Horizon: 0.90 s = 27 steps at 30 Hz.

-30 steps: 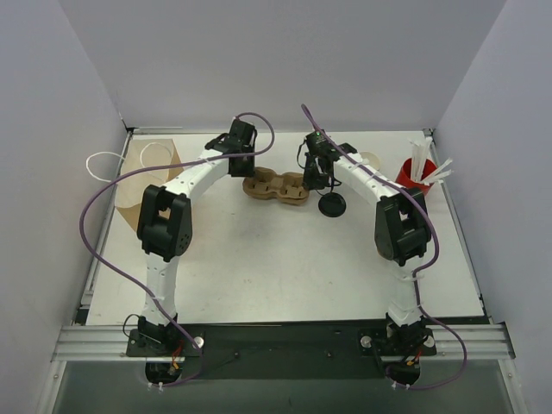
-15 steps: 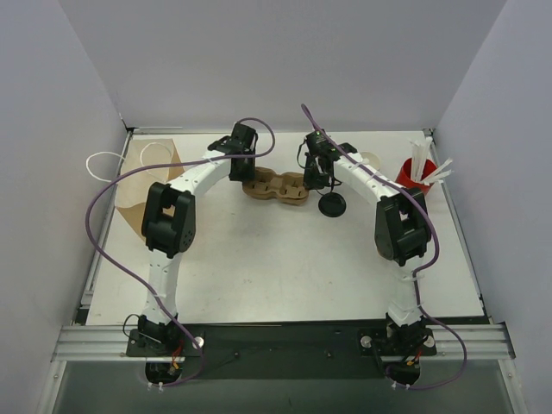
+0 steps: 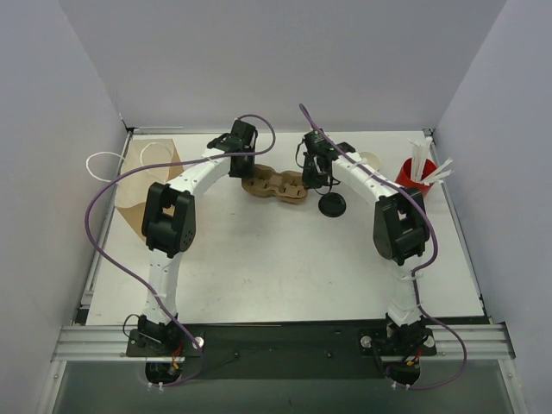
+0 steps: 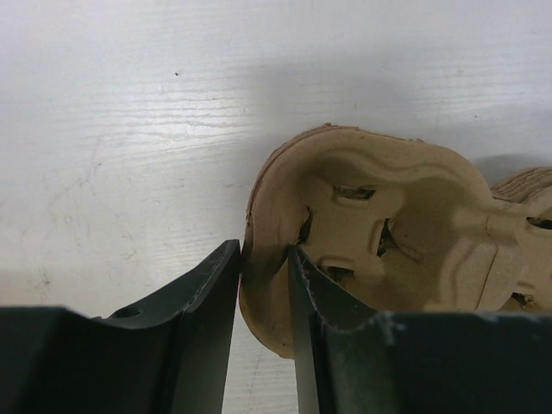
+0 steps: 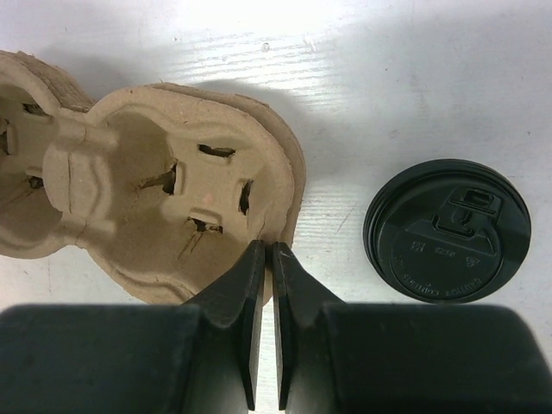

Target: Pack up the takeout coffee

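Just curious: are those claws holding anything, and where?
Both pinch the rim of the pulp carrier: the left claw at one end, the right claw at the other.

A white bench [image 3: 259, 276] with faint wood grain sits boxed in by plain pale panels: a back wall [image 3: 276, 60], a left wall [image 3: 43, 172] and a right wall [image 3: 517, 129]. An aluminium rail [image 3: 276, 338] runs along its near edge; the light is even and soft.

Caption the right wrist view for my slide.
Right gripper pinches the carrier rim; a black lid lies apart beside it.
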Available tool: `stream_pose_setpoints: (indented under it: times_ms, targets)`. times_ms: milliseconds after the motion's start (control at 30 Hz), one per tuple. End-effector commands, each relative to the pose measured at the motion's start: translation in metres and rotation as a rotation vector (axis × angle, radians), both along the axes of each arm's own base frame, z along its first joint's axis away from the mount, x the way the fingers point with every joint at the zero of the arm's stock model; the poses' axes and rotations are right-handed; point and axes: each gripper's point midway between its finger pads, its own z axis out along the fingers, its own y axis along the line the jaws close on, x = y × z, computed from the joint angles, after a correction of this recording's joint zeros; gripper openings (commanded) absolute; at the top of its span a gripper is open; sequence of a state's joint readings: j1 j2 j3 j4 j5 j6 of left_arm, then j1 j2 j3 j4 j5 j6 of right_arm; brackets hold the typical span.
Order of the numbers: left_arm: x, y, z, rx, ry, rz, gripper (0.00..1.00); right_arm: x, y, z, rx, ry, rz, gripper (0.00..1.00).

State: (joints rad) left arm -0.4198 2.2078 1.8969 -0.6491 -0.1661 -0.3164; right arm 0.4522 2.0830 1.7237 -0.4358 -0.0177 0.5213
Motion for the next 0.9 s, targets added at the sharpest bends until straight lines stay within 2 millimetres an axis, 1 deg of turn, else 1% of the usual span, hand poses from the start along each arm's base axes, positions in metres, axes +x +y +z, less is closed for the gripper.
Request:
stream_pose_setpoints:
  times_ms: [0, 67, 200, 367, 533, 600, 667, 767, 800, 833, 867]
  targets:
    - [0.015, 0.000, 0.029, -0.006, -0.073, -0.005, 0.40, 0.001, 0.007, 0.000, -0.014, 0.002, 0.019, 0.03]
    - [0.015, 0.000, 0.029, -0.004, -0.075, -0.007, 0.45, 0.002, 0.007, 0.000, -0.016, 0.001, 0.018, 0.03]
    - [0.014, 0.000, 0.027, -0.003, -0.071, -0.017, 0.46, 0.002, 0.008, 0.000, -0.016, 0.003, 0.021, 0.03]
    - [0.014, -0.001, 0.027, -0.004, -0.073, -0.021, 0.38, 0.001, 0.007, -0.001, -0.023, 0.003, 0.023, 0.02]
    - [0.014, -0.001, 0.030, 0.006, -0.079, -0.020, 0.38, 0.001, 0.007, -0.002, -0.025, 0.006, 0.024, 0.02]
    - [0.013, -0.001, 0.031, 0.017, -0.081, -0.022, 0.36, 0.000, 0.010, -0.001, -0.026, 0.004, 0.031, 0.02]
    - [0.013, 0.000, 0.032, 0.020, -0.085, -0.019, 0.35, 0.000, 0.010, 0.001, -0.024, 0.000, 0.033, 0.01]
    - [0.013, 0.000, 0.036, 0.022, -0.096, -0.021, 0.28, 0.001, 0.012, 0.004, -0.025, -0.005, 0.040, 0.00]
    - [0.013, 0.000, 0.039, 0.022, -0.100, -0.022, 0.27, 0.002, 0.010, 0.006, -0.040, -0.016, 0.033, 0.00]
    - [0.013, 0.001, 0.039, 0.025, -0.101, -0.023, 0.22, 0.004, 0.009, 0.007, -0.044, -0.021, 0.028, 0.00]
    - [0.013, 0.001, 0.040, 0.023, -0.102, -0.024, 0.21, 0.004, 0.009, 0.008, -0.045, -0.023, 0.028, 0.00]
